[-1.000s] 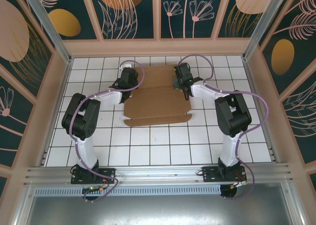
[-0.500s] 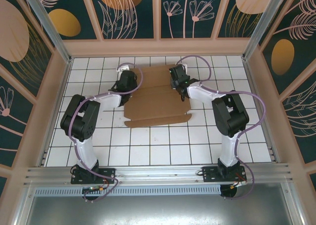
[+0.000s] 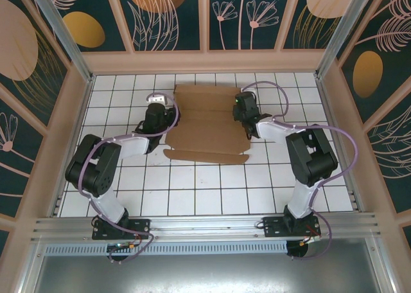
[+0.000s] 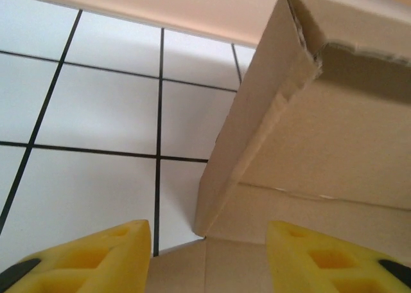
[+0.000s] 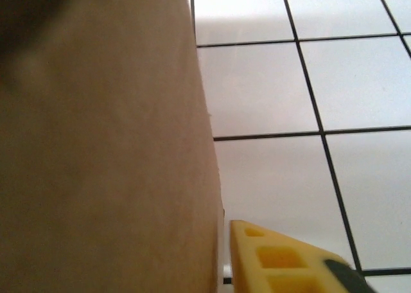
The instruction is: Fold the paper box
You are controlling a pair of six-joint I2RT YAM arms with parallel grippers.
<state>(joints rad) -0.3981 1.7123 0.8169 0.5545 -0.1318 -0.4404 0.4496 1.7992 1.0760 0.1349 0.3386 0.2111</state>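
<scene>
The paper box (image 3: 205,129) is a brown cardboard sheet lying on the white tiles, with a long narrow flap along its near edge. My left gripper (image 3: 157,106) is at its left edge. In the left wrist view the yellow fingers (image 4: 96,257) stand wide apart, open (image 4: 209,241), over a corner of the paper box (image 4: 321,145) where a side flap stands up; they touch nothing. My right gripper (image 3: 243,103) is at the sheet's right edge. In the right wrist view one yellow finger (image 5: 276,261) sits a sliver off the paper box (image 5: 96,145), which hides the other finger.
White tiled floor (image 3: 205,190) surrounds the sheet, with room in front of it. A beige wall (image 3: 205,62) runs close behind the sheet's far edge, and side walls close off left and right. A metal rail (image 3: 205,225) crosses at the arms' bases.
Both grippers have opened and let go of the cardboard. The left arm swung out a little to the left, the right gripper shifted right, and the sheet now lies wider and flatter.
</scene>
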